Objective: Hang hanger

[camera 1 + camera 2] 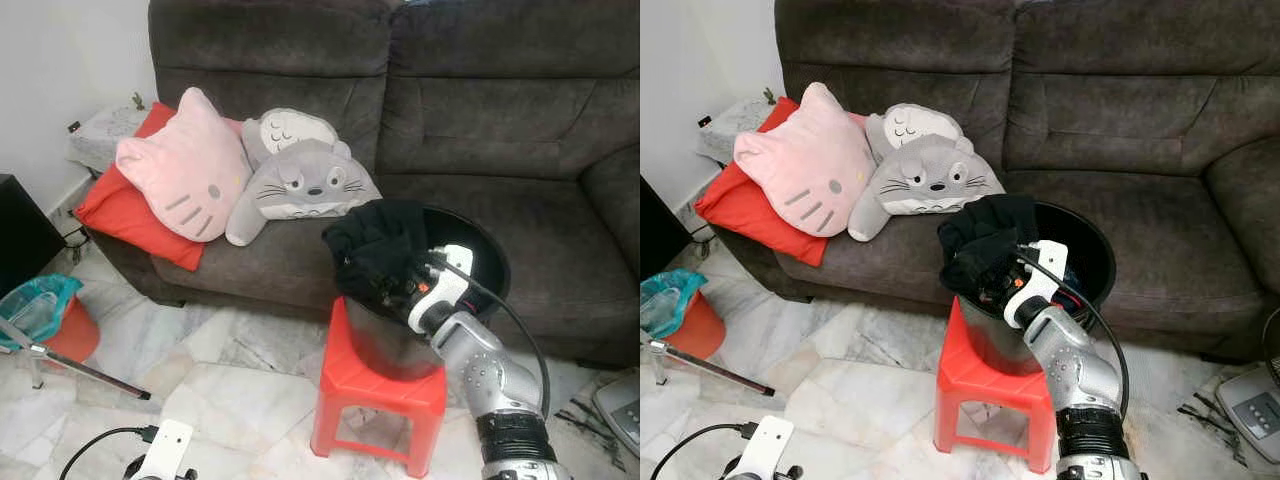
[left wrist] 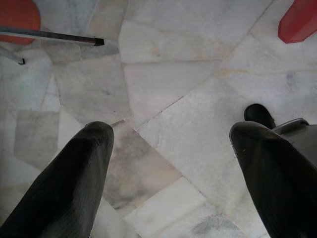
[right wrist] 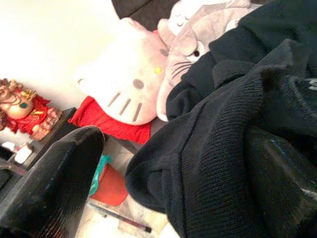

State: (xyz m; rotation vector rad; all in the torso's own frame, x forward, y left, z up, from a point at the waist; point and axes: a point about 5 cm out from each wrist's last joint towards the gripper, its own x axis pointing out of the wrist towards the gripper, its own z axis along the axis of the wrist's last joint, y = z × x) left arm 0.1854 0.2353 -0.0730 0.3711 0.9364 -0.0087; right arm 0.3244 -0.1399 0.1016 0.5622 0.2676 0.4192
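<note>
**Right end effector at the black garment in the bucket**

I can make out no hanger; what I have at centre frame is a black knit garment [image 1: 375, 245] heaped over the near-left rim of a black bucket [image 1: 480, 250]. The bucket stands on a red plastic stool [image 1: 375, 395] on the marble floor [image 1: 230, 380], just in front of the dark grey sofa [image 1: 450, 110].

My right end effector [image 1: 395, 285] reaches up from the lower right of the frame and is at the garment at the bucket's rim. In the right wrist view its two fingers [image 3: 54, 183] stand spread apart, with the dark knit fabric lying between them and against one of them; I cannot tell whether they have any hold on it.

My left end effector [image 2: 173, 183] hangs low at the bottom left, fingers wide apart over bare marble tiles.

On the sofa seat, left of centre, a grey plush cushion [image 1: 300, 180] leans beside a pink cat-face cushion [image 1: 185, 165], which lies on a red cushion [image 1: 125, 215]. At the far left edge, on the floor, is an orange bin with a teal bag [image 1: 45, 315], and a thin metal leg [image 1: 85, 370] slants across the tiles near it.
</note>
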